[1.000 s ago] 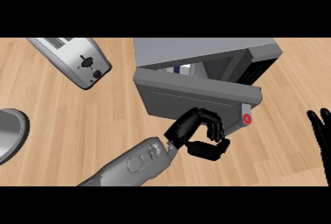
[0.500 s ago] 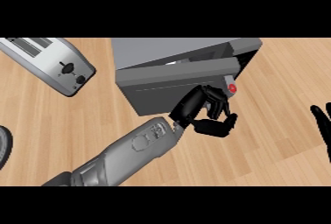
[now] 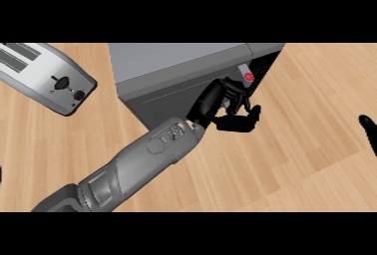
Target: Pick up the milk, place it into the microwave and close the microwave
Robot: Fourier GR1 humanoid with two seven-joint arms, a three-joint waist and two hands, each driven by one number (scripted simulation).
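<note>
Head view — the grey microwave (image 3: 177,74) stands on the wooden table (image 3: 294,149), its door closed, with a red mark (image 3: 249,77) showing on the end of the door handle at its right edge; the milk cannot be seen, so its place cannot be told. The left hand (image 3: 225,107), at the end of a grey forearm (image 3: 140,164), rests against the door's front with its fingers curled and nothing visibly held. A silver toaster (image 3: 44,74) lies at upper left, and the right hand (image 3: 368,130) shows only as straight fingertips at the right edge — open, well apart from the microwave.
</note>
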